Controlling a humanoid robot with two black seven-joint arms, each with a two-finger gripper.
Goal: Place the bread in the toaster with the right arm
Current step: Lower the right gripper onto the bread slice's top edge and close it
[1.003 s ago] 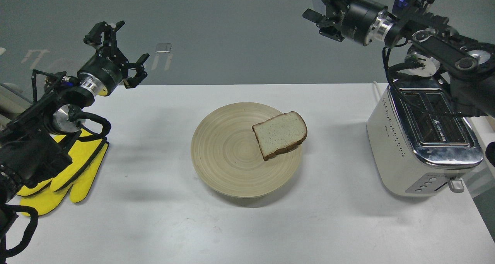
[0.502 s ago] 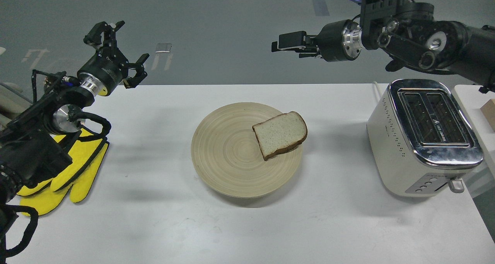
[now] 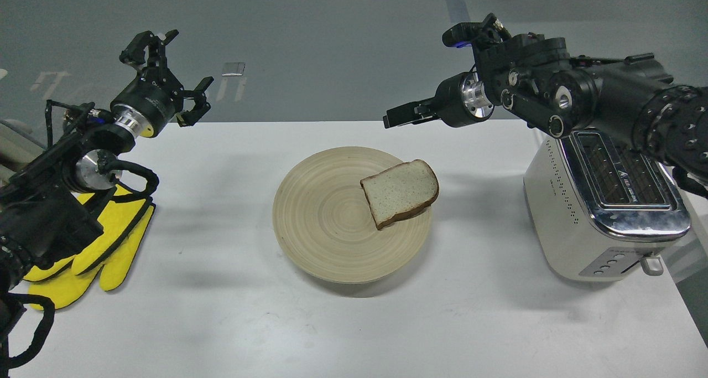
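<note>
**Bread waits on the plate, right arm poised beyond it**

The bread (image 3: 400, 200) leans on the right rim of the wooden plate (image 3: 326, 223), its edge raised for gripping. The right gripper (image 3: 399, 116) hovers beyond it, empty; whether its fingers are apart I cannot tell. The toaster (image 3: 603, 206) stands right, slots upward.

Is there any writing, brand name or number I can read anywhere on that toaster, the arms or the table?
Toaster: a triangular logo with a line of text shows between its slots, too blurred to read.
Toaster front buttons: any markings are too small to read.
Right arm, left arm, plate, bread: no writing visible.
</note>
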